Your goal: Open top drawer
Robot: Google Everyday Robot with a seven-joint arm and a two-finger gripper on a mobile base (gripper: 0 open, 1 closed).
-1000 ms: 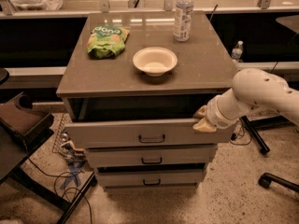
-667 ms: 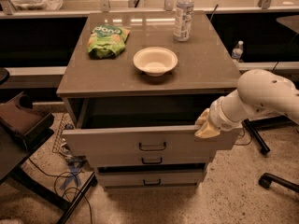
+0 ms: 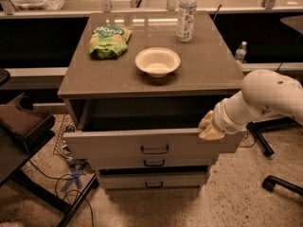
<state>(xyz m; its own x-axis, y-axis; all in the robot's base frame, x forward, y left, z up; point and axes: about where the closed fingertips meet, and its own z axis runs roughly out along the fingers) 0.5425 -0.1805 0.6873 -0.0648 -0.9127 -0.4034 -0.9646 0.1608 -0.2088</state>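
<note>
Three drawers (image 3: pixel 152 179), two bottles (image 3: pixel 186 13), one bowl (image 3: pixel 157 61), one snack bag (image 3: pixel 110 40), one claw (image 3: pixel 207 126) at top drawer's (image 3: pixel 118 144) right end

Centre frame: top drawer (image 3: pixel 118 145) stands well out, interior dark. Right of frame: gripper (image 3: pixel 207 126) at drawer front's upper right corner. Upper frame, on bench (image 3: pixel 213 65): bowl (image 3: pixel 157 61), green bag (image 3: pixel 110 40), bottle (image 3: pixel 186 14).

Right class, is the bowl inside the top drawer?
No, the bowl sits atop the cabinet; the gripper is at the right corner of the top drawer.
</note>
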